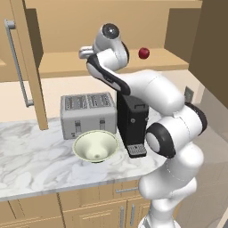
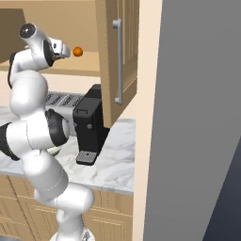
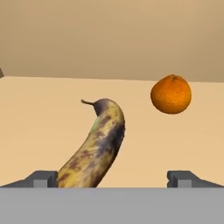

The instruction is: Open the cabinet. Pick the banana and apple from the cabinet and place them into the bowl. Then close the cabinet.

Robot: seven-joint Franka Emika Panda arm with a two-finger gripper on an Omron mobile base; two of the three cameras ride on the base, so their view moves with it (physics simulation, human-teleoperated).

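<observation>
The cabinet [image 1: 67, 62] stands open, its left door [image 1: 18, 62] and right door [image 2: 120, 52] swung out. On its shelf lies the banana [image 3: 98, 146], yellow with brown spots, stem pointing away from the hand. My gripper [image 3: 113, 179] is open inside the cabinet; the banana's near end lies between the fingertips [image 3: 41, 178], close to the left one, and nothing is held. The dark-red apple [image 1: 144, 53] sits on the shelf to the right of the arm. The pale bowl [image 1: 95, 146] rests empty on the marble counter in front of the toaster.
An orange sits on the shelf just right of the banana. A silver toaster [image 1: 87, 113] and a black coffee machine [image 1: 131, 124] stand on the counter below the cabinet. A tall grey panel [image 2: 197, 117] bounds the right side.
</observation>
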